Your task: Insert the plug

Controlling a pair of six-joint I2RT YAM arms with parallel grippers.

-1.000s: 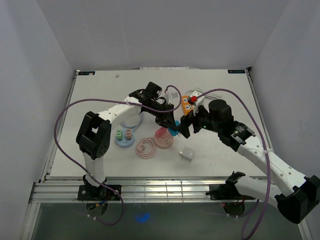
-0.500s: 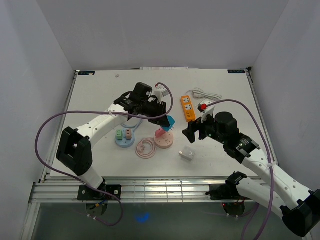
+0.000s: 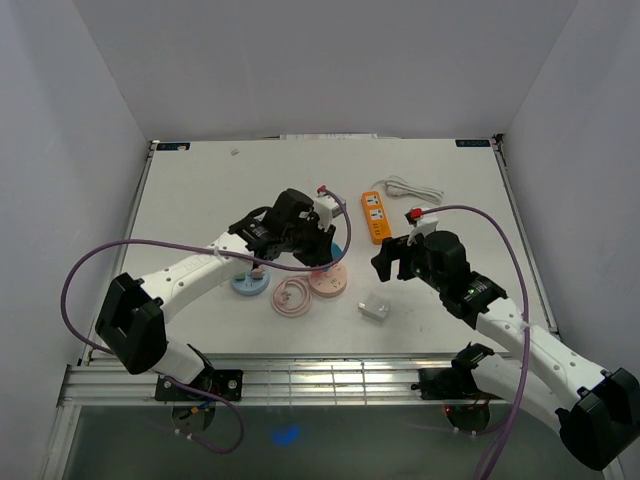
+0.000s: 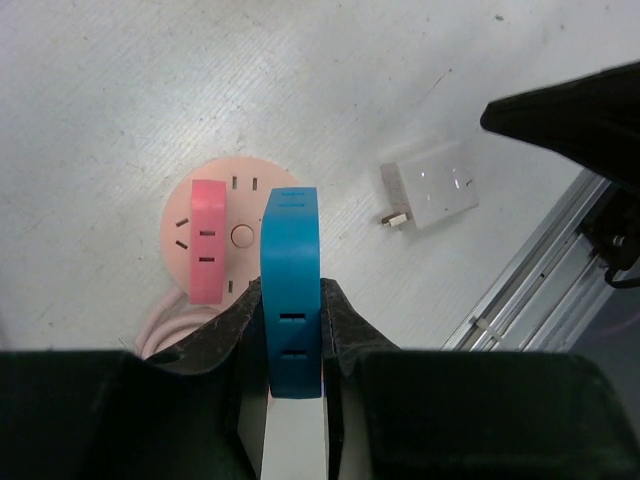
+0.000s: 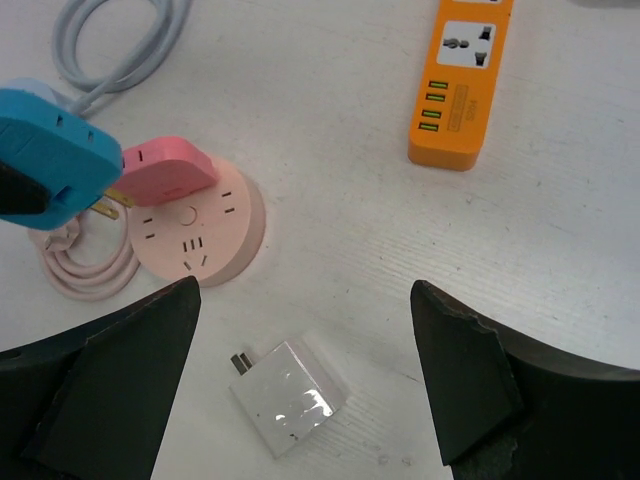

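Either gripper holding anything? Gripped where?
Left gripper pinches the blue plastic plug block by its two sides, at the wrist-side end. Right gripper is open, holding nothing.

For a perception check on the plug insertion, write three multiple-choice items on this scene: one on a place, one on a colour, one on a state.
1. Where is the white charger?
A) lying loose on the table
B) held in a gripper
C) seated in a socket

2. What colour is the seated plug in the pink round socket?
A) green
B) pink
C) white

3. How is the left gripper?
A) open and empty
B) shut on the white charger
C) shut on the blue plug

Answers:
1 A, its prongs are bare and nothing touches it.
2 B, the seated plug is pink like the socket.
3 C, both fingers press the blue plug's sides.
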